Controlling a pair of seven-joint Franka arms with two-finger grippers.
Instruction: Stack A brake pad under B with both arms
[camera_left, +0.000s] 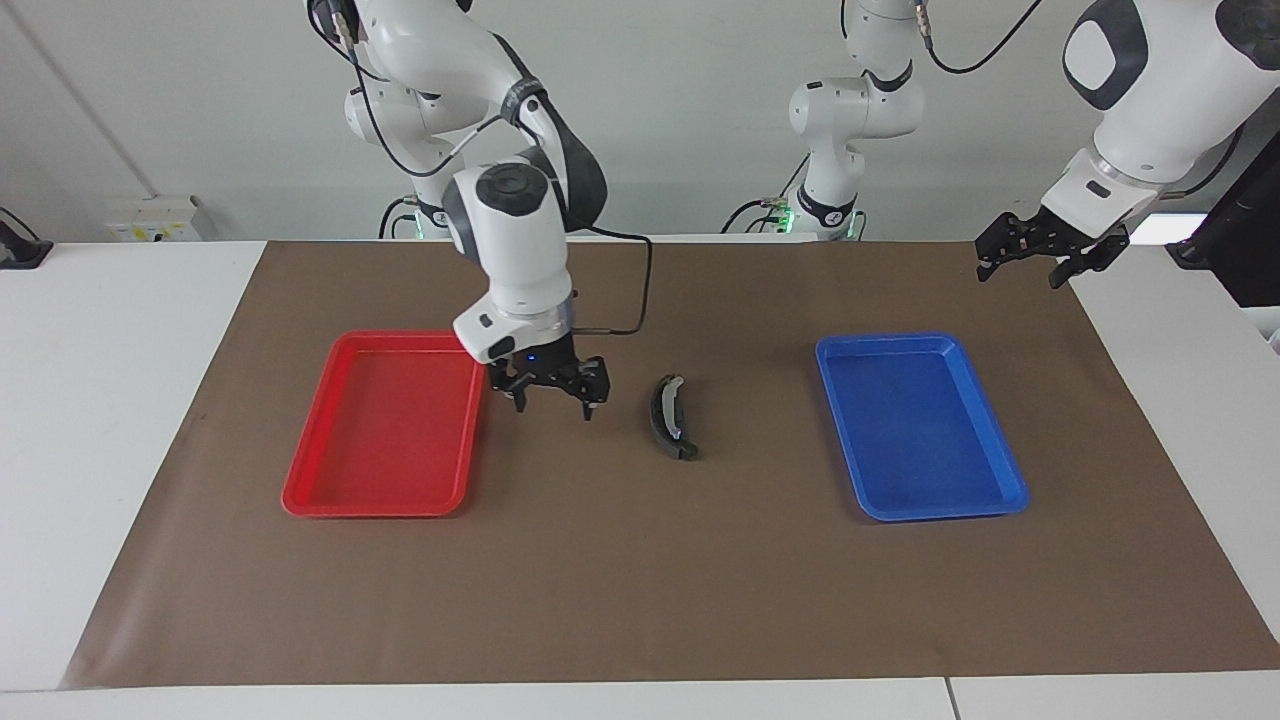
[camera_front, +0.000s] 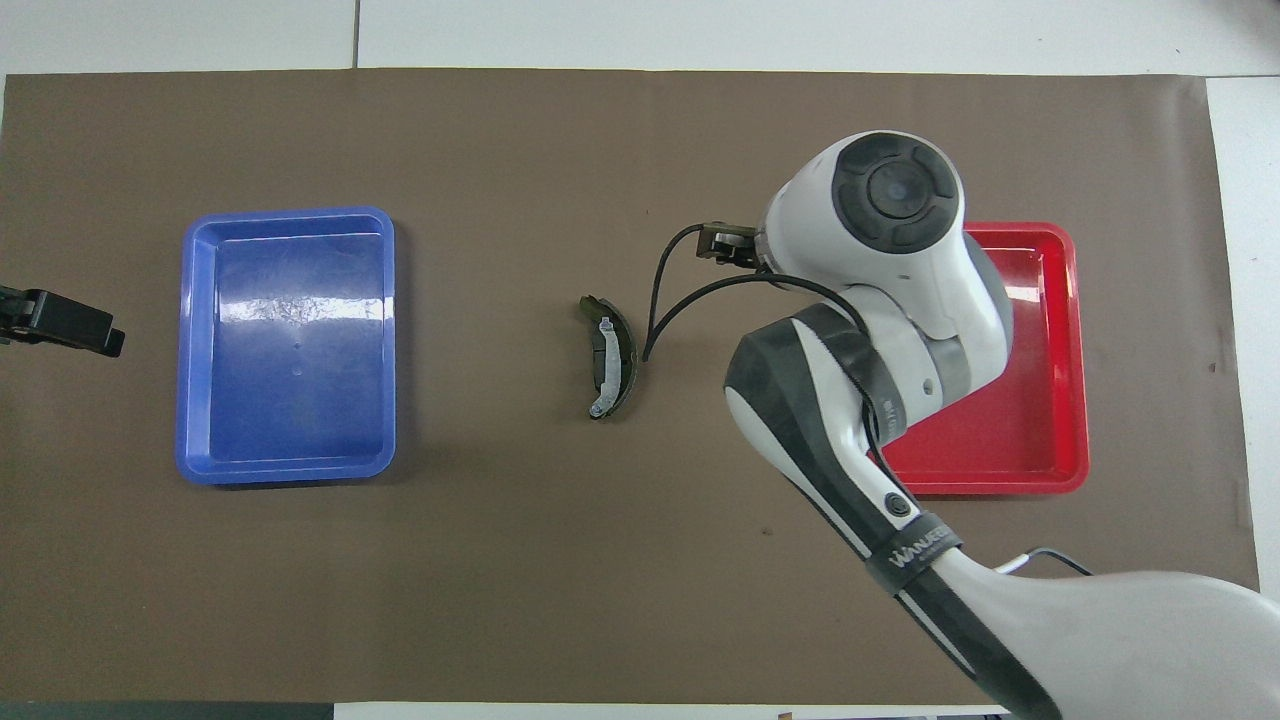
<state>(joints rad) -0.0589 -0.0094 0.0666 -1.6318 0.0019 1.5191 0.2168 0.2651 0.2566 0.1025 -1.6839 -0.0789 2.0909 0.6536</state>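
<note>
B (camera_left: 677, 405), the crescent piece with silvery ends, lies on the brown mat midway between the two trays, and shows in the overhead view (camera_front: 603, 357) too. It rests on a darker piece, the A brake pad (camera_left: 657, 412) (camera_front: 626, 352), whose edge shows along the side toward the red tray. My right gripper (camera_left: 553, 403) is open and empty. It hangs well above the mat between the red tray and the pile, touching neither. In the overhead view my own wrist hides it. My left gripper (camera_left: 1022, 270) is open and empty. It waits raised over the mat's edge at the left arm's end (camera_front: 60, 322).
A red tray (camera_left: 300, 495) lies toward the right arm's end, a blue tray (camera_left: 1010, 490) toward the left arm's end; nothing lies in either. A black cable (camera_left: 640, 290) loops from the right wrist above the mat. White table borders the brown mat (camera_left: 640, 600).
</note>
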